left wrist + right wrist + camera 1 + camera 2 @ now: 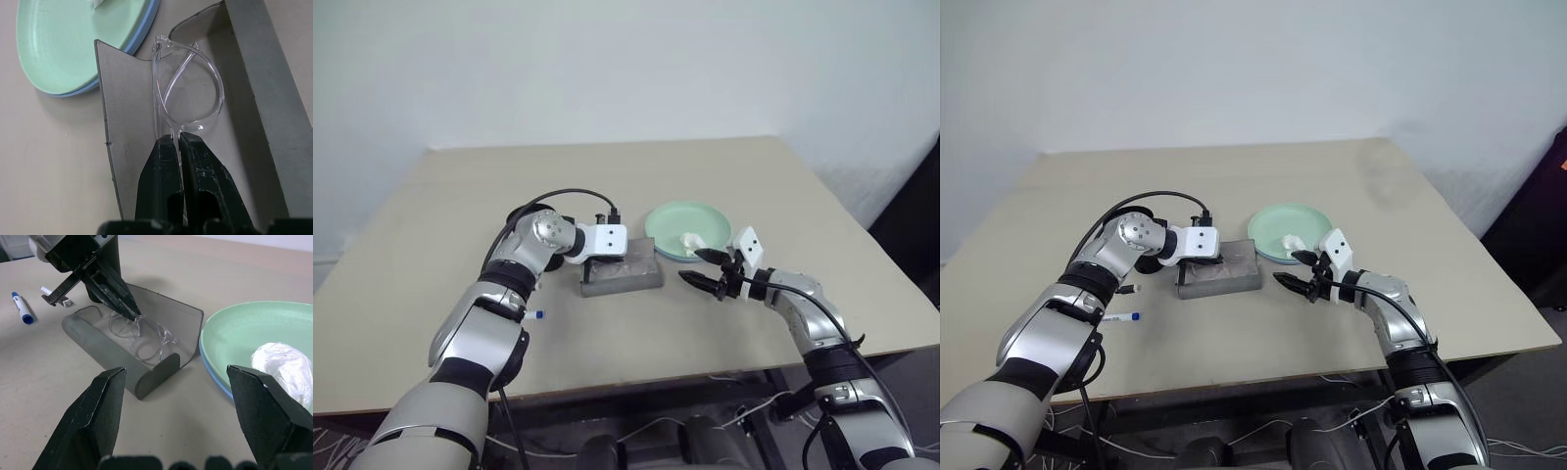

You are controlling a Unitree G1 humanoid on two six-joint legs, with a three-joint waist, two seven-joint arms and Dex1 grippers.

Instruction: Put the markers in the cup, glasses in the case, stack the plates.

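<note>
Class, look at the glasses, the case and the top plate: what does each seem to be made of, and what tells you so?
Glasses: probably clear glossy plastic; the case shows through frame and lenses.
Case: grey, matte and stiff-walled, perhaps metal or hard plastic; the look leaves it open.
Green plate: likely smooth plastic, an even mint colour with a soft sheen.

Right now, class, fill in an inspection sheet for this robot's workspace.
Surface: beige rectangular table.
Job's things: clear-framed glasses inside open grey hard-shell case; mint green plate stacked on light blue plate; blue-capped white marker on table.
Clutter: white crumpled lump on green plate.
Grippers: left gripper shut on glasses; right gripper open, empty.
Cables: black cable along left arm.
Surroundings: pale wall.
</note>
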